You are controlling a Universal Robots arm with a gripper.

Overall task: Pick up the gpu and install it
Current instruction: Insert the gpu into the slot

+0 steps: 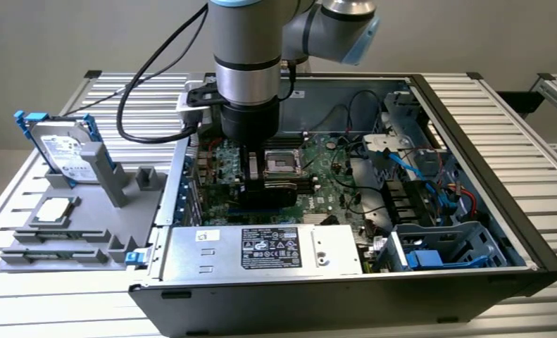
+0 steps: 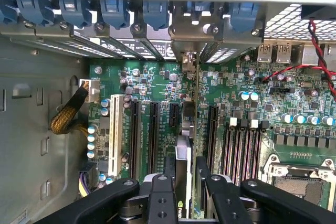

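The arm (image 1: 250, 49) reaches straight down into the open computer case (image 1: 503, 211), which lies on its side on the slatted worktop (image 1: 90, 303). The pincer (image 1: 258, 176) sits low over the motherboard (image 1: 330, 165), just beside the CPU socket (image 1: 283, 160), which is at about two o'clock from it in the exterior view.

In the wrist view the pincer (image 2: 185, 169) is narrowed to a small gap and clamped on the gpu (image 2: 187, 140). Its two black fingers (image 2: 169, 165) press against the card's opposite faces. The gpu stands on edge, upright over the motherboard (image 2: 252, 108), parallel to the black expansion slots (image 2: 153, 135) and the white slot (image 2: 113, 135) beside it. It runs from between the fingers to the case's rear wall, where its silver bracket (image 2: 189, 59) meets the row of slot covers with blue clips (image 2: 115, 11). I cannot tell whether its lower edge is fully seated in a slot.

In the exterior view the gpu (image 1: 259, 199) shows as a dark block directly beneath the pincer. The power supply (image 1: 259, 250) lies at six o'clock from it. Outside the case, at nine o'clock on the exterior view's left, a hard drive (image 1: 60, 151) with blue rails stands upright in a grey holder (image 1: 81, 225).
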